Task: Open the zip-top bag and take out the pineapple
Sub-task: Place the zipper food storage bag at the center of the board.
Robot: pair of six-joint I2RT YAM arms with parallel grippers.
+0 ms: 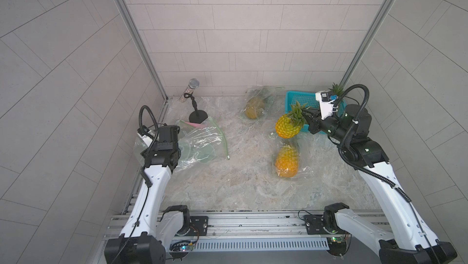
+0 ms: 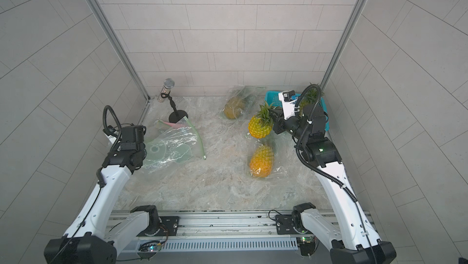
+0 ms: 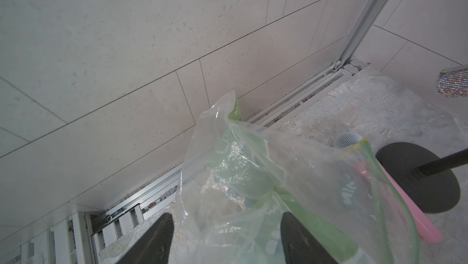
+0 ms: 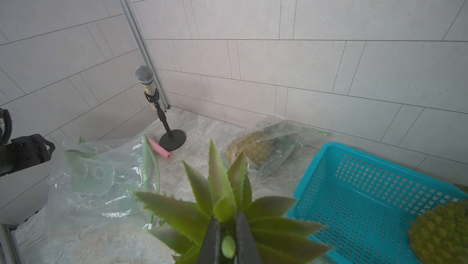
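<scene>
A yellow pineapple hangs in the air beside the blue basket, out of any bag. My right gripper is shut on its green crown. The emptied zip-top bag lies crumpled at the left of the table. My left gripper stands open over the bag's left end. Loose plastic of the bag rises between its wide-apart fingers, which do not pinch it.
Another bagged pineapple lies at centre right and one more at the back. The blue basket holds a pineapple. A microphone on a stand and a pink microphone sit at back left.
</scene>
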